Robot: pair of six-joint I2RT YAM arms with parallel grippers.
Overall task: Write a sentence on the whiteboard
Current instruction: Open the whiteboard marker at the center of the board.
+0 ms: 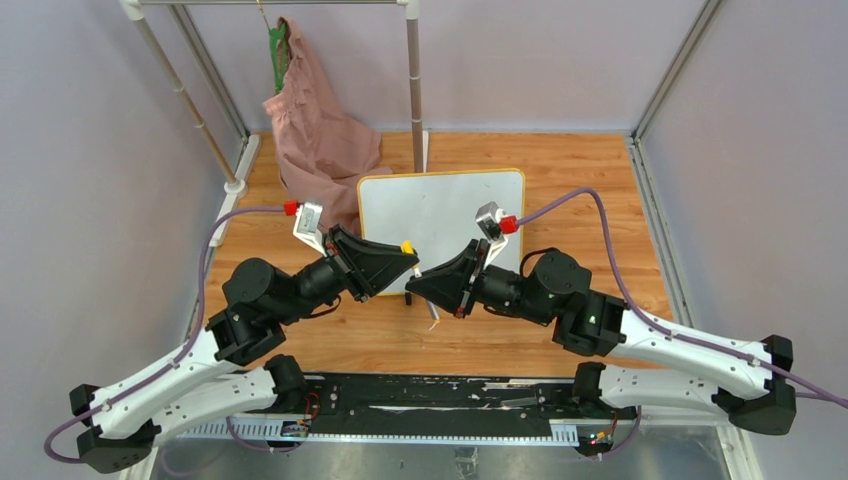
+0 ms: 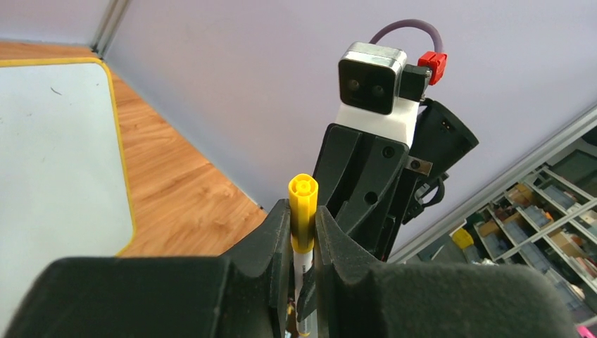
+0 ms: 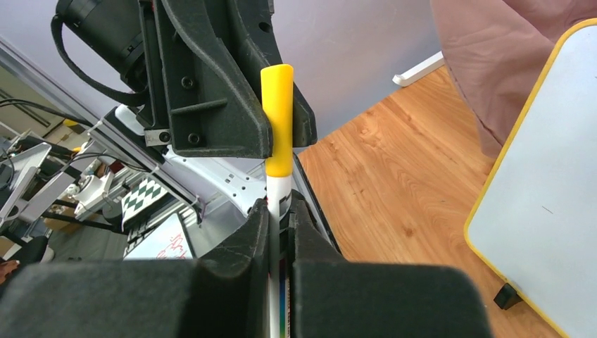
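Top external view: both arms are being held bent inward, tips meeting over the table [image 1: 600, 200]. A slim marker [image 3: 277, 141] is being clamped at its smooth yellow cap [image 2: 303, 204] by the left end effector [image 2: 303, 232] and at its white barrel by the right end effector [image 3: 280, 225]. The glossy, round-cornered, yellow-framed whiteboard [image 1: 440, 205] is being carried by the wood-grain table, just behind them.

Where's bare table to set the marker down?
Free: wood right of the whiteboard, and the strip between it and the arm bases. Crowded: back left where the cloth meets it; centre, where left gripper and right gripper clamp the marker.
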